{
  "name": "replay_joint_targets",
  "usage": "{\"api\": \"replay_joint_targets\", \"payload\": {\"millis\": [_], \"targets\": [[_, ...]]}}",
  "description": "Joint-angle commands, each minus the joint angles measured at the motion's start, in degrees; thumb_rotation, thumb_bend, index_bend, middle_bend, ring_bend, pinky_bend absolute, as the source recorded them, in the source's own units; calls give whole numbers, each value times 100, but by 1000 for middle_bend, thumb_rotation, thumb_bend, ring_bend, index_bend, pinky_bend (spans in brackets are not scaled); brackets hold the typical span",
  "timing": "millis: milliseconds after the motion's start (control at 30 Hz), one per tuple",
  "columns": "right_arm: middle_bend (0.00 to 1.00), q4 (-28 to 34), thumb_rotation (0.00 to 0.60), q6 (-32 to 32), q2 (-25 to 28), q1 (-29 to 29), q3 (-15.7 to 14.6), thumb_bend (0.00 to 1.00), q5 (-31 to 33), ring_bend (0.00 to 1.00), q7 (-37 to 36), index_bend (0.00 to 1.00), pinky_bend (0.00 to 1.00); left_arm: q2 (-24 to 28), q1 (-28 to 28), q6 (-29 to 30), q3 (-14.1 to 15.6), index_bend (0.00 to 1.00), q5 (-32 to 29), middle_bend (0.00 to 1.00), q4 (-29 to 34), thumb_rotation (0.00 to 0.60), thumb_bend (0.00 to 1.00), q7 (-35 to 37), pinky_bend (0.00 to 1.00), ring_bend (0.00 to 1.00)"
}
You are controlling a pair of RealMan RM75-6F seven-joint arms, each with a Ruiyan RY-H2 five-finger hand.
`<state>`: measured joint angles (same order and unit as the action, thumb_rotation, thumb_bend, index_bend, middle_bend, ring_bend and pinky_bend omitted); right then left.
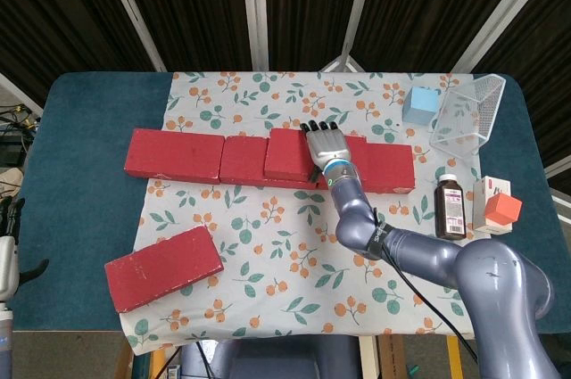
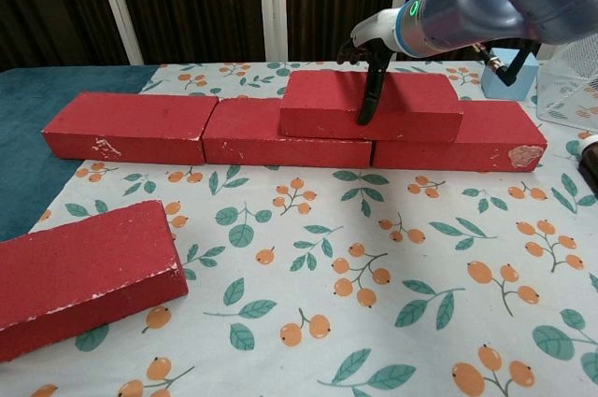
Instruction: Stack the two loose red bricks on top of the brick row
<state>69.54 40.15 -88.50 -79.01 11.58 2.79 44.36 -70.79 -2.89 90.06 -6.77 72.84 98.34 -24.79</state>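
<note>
One rectangular red brick (image 2: 372, 104) is laid lengthwise along the red brick row (image 1: 223, 158), released by the right hand (image 1: 325, 144), the other loose red brick (image 1: 163, 267) angled on the floral-clothed counter (image 1: 89, 120).

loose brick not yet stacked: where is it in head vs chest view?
Head view: loose brick lies lower left, on the cloth's corner.
Chest view: loose brick fills the bottom-left corner, cut off by the frame.
Shared landmark: the brick row behind it.
</note>
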Motion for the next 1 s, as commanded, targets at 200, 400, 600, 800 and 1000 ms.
{"api": "replay_joint_targets", "payload": {"millis": [200, 400, 600, 800, 1000], "targets": [[0, 640, 600, 182, 480, 56, 46, 54, -50, 0, -54, 0, 0, 15, -5, -20, -2, 36, 7, 12, -9, 600, 0, 58, 102, 0], [0, 2131, 600, 649, 1504, 529, 391, 54, -870, 0, -669, 0, 0, 60, 16, -6, -22, 4, 7, 0, -5, 600, 0, 199, 102, 0], [0, 4343, 600, 1721, 2934, 2269, 425, 54, -3228, 0, -2194, 0, 0, 128, 80, 123, -4, 2, 201, 0, 14, 600, 0, 487, 102, 0], [0, 4918, 600, 2764, 3648, 4393, -418, 54, -6116, 0, -3861, 0, 0, 123, 124, 250, 48, 0, 488, 0, 30, 600, 8, 791, 102, 0], [0, 4207, 600, 3810, 3365, 5718, -1405, 55, -7803, 0, -4619, 0, 0, 132, 160, 264, 132, 0, 643, 0, 187, 600, 8, 949, 117, 0]]}}
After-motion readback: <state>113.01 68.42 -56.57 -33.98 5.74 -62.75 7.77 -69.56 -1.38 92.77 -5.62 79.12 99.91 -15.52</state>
